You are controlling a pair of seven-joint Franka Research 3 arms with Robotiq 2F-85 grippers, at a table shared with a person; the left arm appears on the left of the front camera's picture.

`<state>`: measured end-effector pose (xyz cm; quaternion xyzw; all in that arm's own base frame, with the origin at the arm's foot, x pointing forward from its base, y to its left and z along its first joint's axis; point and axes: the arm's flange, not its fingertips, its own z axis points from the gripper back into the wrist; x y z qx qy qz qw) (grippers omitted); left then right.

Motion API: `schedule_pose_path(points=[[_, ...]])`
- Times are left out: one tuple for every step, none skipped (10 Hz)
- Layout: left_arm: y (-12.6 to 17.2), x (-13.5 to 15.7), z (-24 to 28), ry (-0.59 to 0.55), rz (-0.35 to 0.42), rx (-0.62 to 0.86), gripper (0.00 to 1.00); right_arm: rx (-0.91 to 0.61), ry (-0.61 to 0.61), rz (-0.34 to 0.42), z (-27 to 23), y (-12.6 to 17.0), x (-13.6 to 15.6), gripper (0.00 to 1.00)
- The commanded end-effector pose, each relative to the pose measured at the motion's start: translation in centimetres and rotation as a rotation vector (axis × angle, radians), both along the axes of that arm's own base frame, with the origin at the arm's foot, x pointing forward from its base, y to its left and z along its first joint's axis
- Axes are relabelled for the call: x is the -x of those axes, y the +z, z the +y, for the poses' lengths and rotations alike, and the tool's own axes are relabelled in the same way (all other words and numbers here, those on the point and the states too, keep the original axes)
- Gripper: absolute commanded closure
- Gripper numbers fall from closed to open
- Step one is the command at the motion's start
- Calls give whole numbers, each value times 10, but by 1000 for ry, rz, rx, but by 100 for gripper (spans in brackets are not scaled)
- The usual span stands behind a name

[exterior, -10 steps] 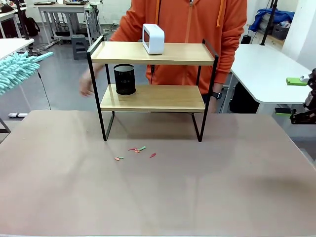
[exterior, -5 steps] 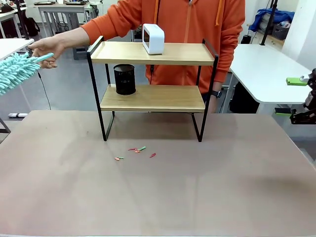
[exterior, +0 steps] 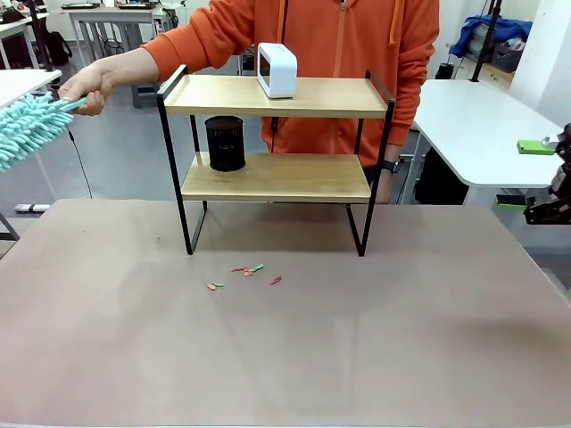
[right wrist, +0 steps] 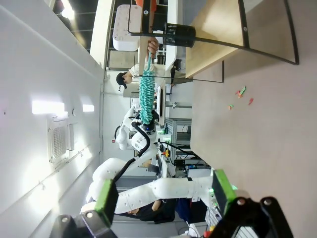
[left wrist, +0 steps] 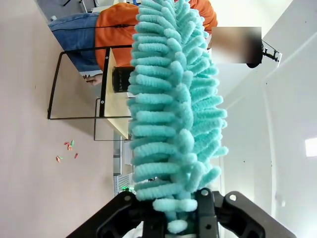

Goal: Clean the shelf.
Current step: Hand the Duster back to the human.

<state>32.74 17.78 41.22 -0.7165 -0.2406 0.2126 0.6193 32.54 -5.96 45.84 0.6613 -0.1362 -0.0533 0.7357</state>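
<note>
**Front view: duster gripped at both ends beside the shelf**

Front view puts the shelf in the upper middle of the frame, standing at the far part of the brown table. It has two pale wooden boards in a thin black metal frame on four legs. A white rounded box sits on the top board; a black mesh cup stands at the left end of the lower board. Small red and green scraps lie on the table just in front of the shelf.

A person in an orange hoodie stands behind the shelf. One hand reaches to the upper left of the frame and grips the tip of a teal duster, a fluffy head of thick chenille strands.

Left wrist view shows the left gripper clamped tight on the duster's base, the strands rising up the middle of the frame and hiding much of the shelf behind.

Right wrist view shows the right gripper with its green pads spread wide and nothing between them, above the table near its edge.
</note>
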Motion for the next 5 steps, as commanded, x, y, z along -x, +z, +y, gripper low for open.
schedule_pose_path(points=[[0, 0, 0, 0, 0, 0, 82, -7, 1, 3, 0, 4, 1, 0], [0, 0, 1, -17, 6, 4, 82, -7, 1, 3, 0, 4, 1, 0], [1, 1, 3, -27, 13, 4, 25, -7, 1, 3, 0, 4, 1, 0], [3, 0, 5, -27, 20, 33, 25, -7, 1, 3, 0, 4, 1, 0], [0, 1, 5, -44, 30, 38, 0, -7, 1, 3, 0, 4, 1, 0]])
